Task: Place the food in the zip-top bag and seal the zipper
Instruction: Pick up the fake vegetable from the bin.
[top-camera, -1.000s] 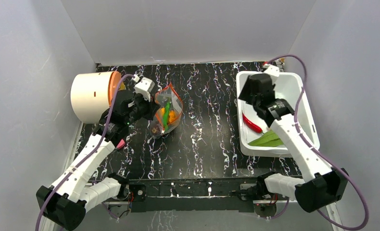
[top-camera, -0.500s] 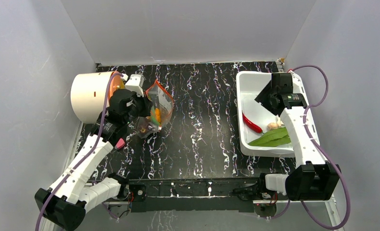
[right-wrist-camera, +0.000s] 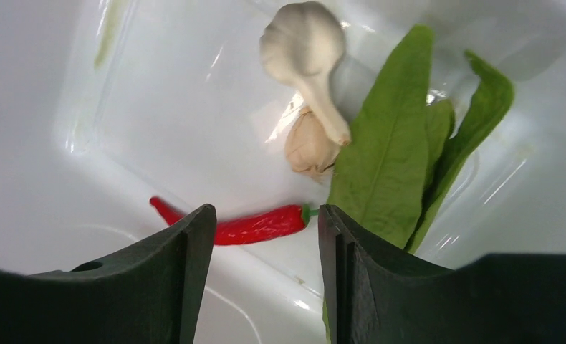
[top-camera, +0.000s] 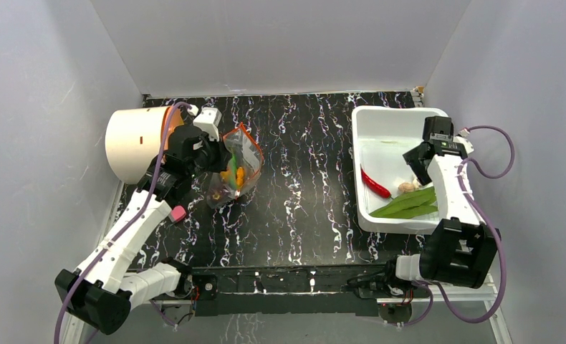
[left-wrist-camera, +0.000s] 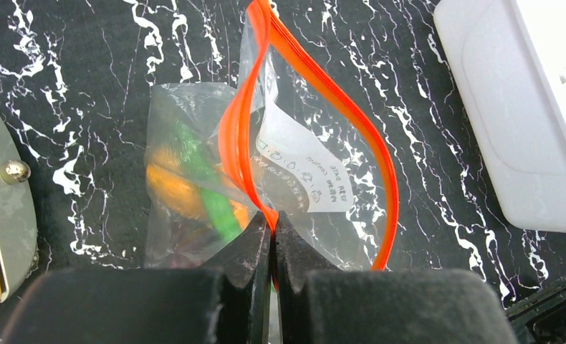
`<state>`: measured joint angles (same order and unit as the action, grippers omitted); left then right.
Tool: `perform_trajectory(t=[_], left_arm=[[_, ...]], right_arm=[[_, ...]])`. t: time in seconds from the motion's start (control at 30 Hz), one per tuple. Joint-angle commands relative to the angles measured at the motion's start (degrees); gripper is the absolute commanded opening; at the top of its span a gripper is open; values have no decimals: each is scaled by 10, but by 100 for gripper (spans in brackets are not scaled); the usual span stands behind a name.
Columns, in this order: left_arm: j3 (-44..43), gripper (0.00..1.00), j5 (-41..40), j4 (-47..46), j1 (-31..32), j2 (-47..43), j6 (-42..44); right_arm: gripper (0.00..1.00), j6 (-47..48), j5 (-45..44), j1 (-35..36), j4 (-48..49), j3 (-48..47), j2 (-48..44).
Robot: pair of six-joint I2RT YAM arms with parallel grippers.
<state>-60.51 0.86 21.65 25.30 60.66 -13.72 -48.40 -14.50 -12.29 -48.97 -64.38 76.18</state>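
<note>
Left claw [left-wrist-camera: 271, 240] pinching zip-top bag [left-wrist-camera: 301, 172] of food [left-wrist-camera: 194, 197], chilli [right-wrist-camera: 255, 226] in bin [right-wrist-camera: 158, 107]

The zip-top bag [left-wrist-camera: 337, 215] is clear, crinkly, glossy plastic with a smooth orange-red zipper [left-wrist-camera: 337, 93], the bench [left-wrist-camera: 87, 72] black marble-look veined white, the bin [right-wrist-camera: 51, 179] shiny white plastic, the chilli [right-wrist-camera: 251, 226] glossy, the left tool [left-wrist-camera: 273, 229] matt, grainy black.

One bag [top-camera: 241, 153], one chilli [top-camera: 375, 184], one bin [top-camera: 395, 135]

Your black, white-veined table [top-camera: 309, 179] carries a cream cylinder [top-camera: 133, 143] on its side at far left and a white bin [top-camera: 391, 125] at right. Whether the zip-top bag [top-camera: 243, 159] touches it at the bottom is unclear.
</note>
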Motion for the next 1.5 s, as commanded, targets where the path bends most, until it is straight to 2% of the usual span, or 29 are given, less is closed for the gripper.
perform_trajectory(t=[0.0, 0.2, 0.43, 0.63, 0.83, 1.03, 1.47], left_arm=[[-28, 0, 18, -6, 2, -14, 23], [-38, 0, 27, 1, 2, -12, 29], [-30, 0, 32, -4, 2, -9, 29], [-32, 0, 29, -5, 2, -4, 29], [-37, 0, 28, -9, 2, 4, 27], [-48, 0, 40, -10, 2, 18, 37], [-56, 0, 43, -8, 2, 24, 51]], right_arm=[[53, -38, -89, -20, 17, 0, 17], [52, -55, -120, -32, -2, -16, 48], [49, -53, -86, -35, 12, -35, 91], [47, -101, -53, -35, -8, -27, 131], [52, -144, -78, -35, -48, -25, 177], [52, -147, -57, -34, -3, -25, 204], [37, -75, -29, -34, 39, -21, 201]])
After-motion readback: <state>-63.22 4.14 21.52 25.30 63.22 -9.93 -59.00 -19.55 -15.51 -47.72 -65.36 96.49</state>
